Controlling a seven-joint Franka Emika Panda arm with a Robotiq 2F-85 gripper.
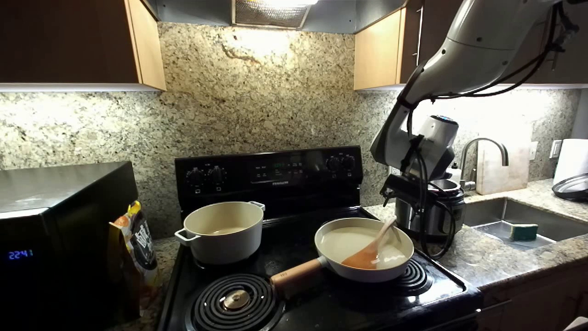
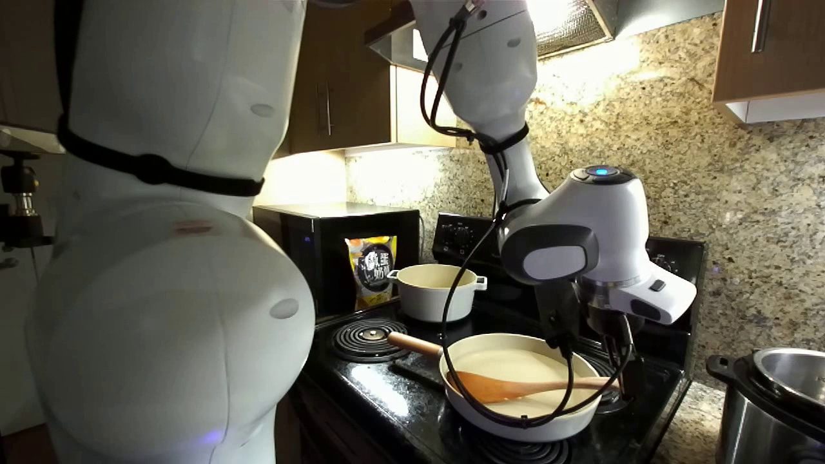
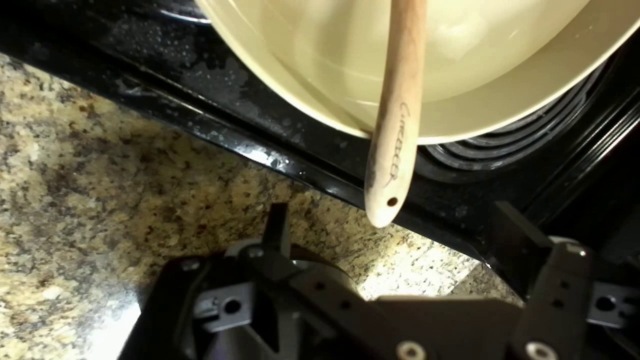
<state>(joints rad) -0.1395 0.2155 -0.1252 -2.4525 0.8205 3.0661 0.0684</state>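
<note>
Gripper (image 3: pixel 390 207) was spread wide, pinching nothing, the end of the spoon (image 3: pixel 400 110) showing between its fingers (image 3: pixel 278 227) in the wrist view. Spoon lay in the pan (image 1: pixel 340 240), tail over the rim. Reach looked mostly done to me, grip not made yet. One spoon, one pan, one white pot (image 1: pixel 227 246).
</note>
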